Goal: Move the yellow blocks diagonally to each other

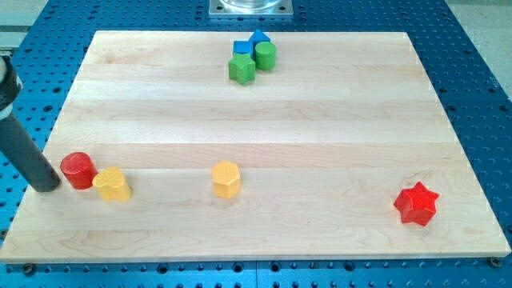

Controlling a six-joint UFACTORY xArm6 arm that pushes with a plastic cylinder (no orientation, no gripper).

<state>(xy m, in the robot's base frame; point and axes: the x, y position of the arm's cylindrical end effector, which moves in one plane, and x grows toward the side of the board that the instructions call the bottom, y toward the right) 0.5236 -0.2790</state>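
Observation:
Two yellow blocks lie on the wooden board (320, 120). A yellow heart-like block (112, 185) sits near the view's bottom left, touching a red cylinder (78, 170) on its left. A yellow hexagonal block (226, 178) stands near the bottom centre, roughly level with the first. My tip (48, 188) is at the board's left edge, just left of the red cylinder, with the dark rod rising toward the view's upper left.
A cluster at the view's top centre holds two blue blocks (250, 44), a green cylinder (265, 55) and a green block (242, 69). A red star (417, 203) lies at the bottom right. A blue perforated table (480, 80) surrounds the board.

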